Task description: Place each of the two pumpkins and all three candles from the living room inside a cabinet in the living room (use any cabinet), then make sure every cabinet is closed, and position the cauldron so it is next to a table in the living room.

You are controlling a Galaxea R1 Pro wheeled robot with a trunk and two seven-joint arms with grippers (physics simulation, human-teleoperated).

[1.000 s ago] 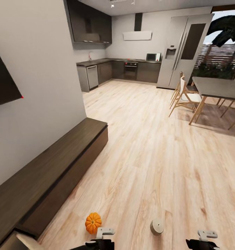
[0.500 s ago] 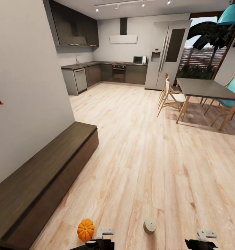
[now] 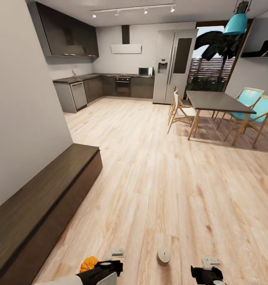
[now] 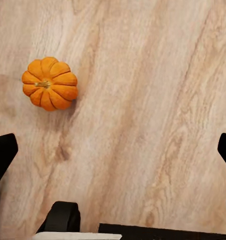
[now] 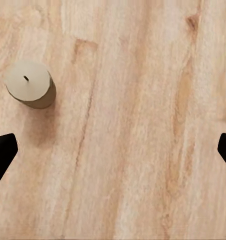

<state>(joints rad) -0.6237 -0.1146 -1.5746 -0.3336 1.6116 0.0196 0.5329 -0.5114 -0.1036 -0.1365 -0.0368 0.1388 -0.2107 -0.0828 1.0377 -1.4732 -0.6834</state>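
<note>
An orange ribbed pumpkin [image 3: 88, 263] lies on the wood floor at the head view's lower edge, partly behind my left arm. In the left wrist view the pumpkin [image 4: 49, 83] lies off to one side of my left gripper [image 4: 114, 152], whose fingers are spread wide with only floor between them. A stubby grey candle [image 3: 164, 255] stands on the floor between my two arms. In the right wrist view the candle [image 5: 30, 84] is beside, not between, the fingers of my right gripper [image 5: 114, 152], which is open. The long dark-brown cabinet [image 3: 42, 198] runs along the left wall, its fronts shut.
Light wood floor [image 3: 169, 178] stretches ahead to a grey kitchen [image 3: 110, 85] and a fridge [image 3: 171, 65]. A dining table [image 3: 215, 103] with wooden and teal chairs [image 3: 252, 113] stands at the right rear. A white wall [image 3: 23, 111] rises on the left.
The whole head view has swung right, so the cabinet, pumpkin and candle sit further left and lower. The pumpkin is now partly covered by my left arm.
</note>
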